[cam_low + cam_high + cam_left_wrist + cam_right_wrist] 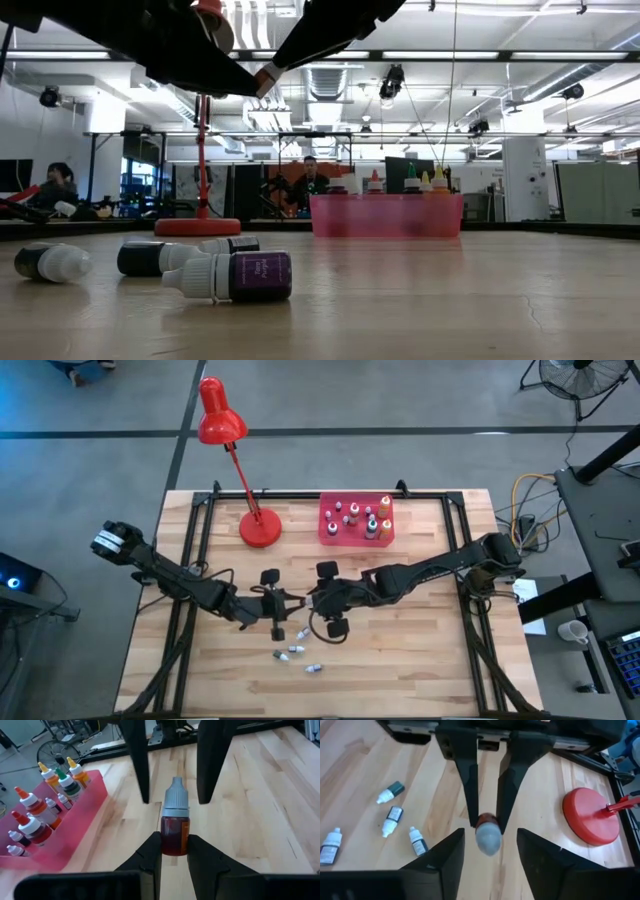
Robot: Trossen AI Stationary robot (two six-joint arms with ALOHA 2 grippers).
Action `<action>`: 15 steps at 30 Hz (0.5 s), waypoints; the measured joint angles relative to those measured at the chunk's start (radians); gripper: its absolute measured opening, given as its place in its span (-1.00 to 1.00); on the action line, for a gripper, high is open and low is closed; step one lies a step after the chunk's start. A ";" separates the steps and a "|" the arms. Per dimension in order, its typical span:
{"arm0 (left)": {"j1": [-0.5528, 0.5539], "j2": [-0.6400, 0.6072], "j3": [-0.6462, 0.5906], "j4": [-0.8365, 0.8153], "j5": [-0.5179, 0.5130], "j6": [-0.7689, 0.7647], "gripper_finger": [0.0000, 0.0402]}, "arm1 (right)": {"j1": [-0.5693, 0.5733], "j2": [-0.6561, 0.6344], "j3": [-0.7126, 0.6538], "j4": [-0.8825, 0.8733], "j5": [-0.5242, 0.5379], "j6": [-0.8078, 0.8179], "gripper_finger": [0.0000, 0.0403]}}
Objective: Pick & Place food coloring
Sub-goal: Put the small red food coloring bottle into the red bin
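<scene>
Holding a small red bottle [175, 827] by its body, the left gripper [174, 851] is clamped tight on it above mid-table, grey cap pointing at the right gripper [487, 852]. That gripper faces it cap-on with its fingers apart either side of the cap, not touching it — a handover looks to be in hand, though that is my reading.

Done so far: the pink tray [326, 532] at the far edge, beside the red lamp [232, 460], already holds about ten upright bottles [371, 520] with orange, green, yellow and white caps.

Left to do: at least four small bottles [296, 653] lie loose on the wood near the front edge, plus the one being held — so the job seems well past halfway.

Labels: the nearest loose bottle [232, 277] carries a purple label, its print too small to read.
</scene>
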 joint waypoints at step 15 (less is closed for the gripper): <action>0.007 0.000 0.000 -0.002 0.001 -0.002 -0.74 | -0.005 0.000 0.000 -0.005 -0.002 0.052 -0.45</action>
